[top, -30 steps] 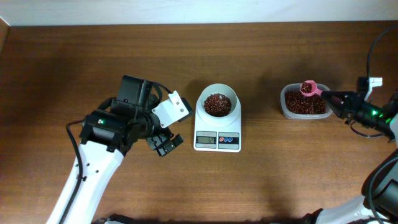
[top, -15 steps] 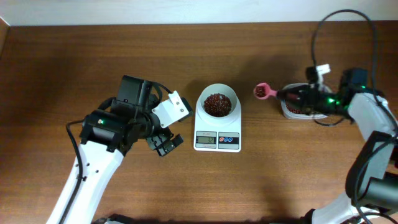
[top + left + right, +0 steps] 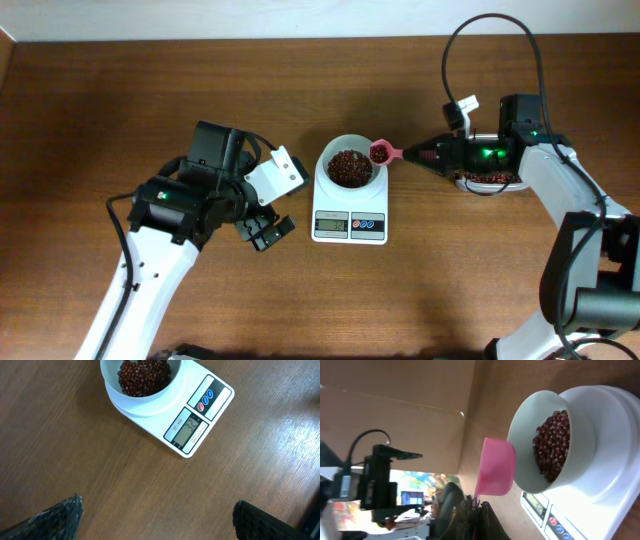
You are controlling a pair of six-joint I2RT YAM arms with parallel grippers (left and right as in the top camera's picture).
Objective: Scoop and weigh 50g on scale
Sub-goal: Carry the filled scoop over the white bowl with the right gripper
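The white scale (image 3: 385,222) stands mid-table with its round bowl (image 3: 327,157) holding dark red-brown beans (image 3: 348,167). A pink scoop (image 3: 381,153) with beans in it hangs level at the bowl's right rim, and my right gripper (image 3: 415,156) is shut on its handle. The right wrist view shows the scoop (image 3: 496,467) beside the bowl (image 3: 530,420), just outside the rim. My left gripper (image 3: 272,203) hovers left of the scale, open and empty. In the left wrist view the fingertips (image 3: 60,517) stand wide apart over bare wood, below the scale (image 3: 200,415).
A clear plastic tub (image 3: 492,178) of beans sits at the right, mostly hidden under my right arm. A black cable (image 3: 490,30) loops above that arm. The table's far edge meets a pale wall at the top.
My right arm carried the loaded scoop leftward from over the tub to the bowl's right rim. The left arm has not moved.
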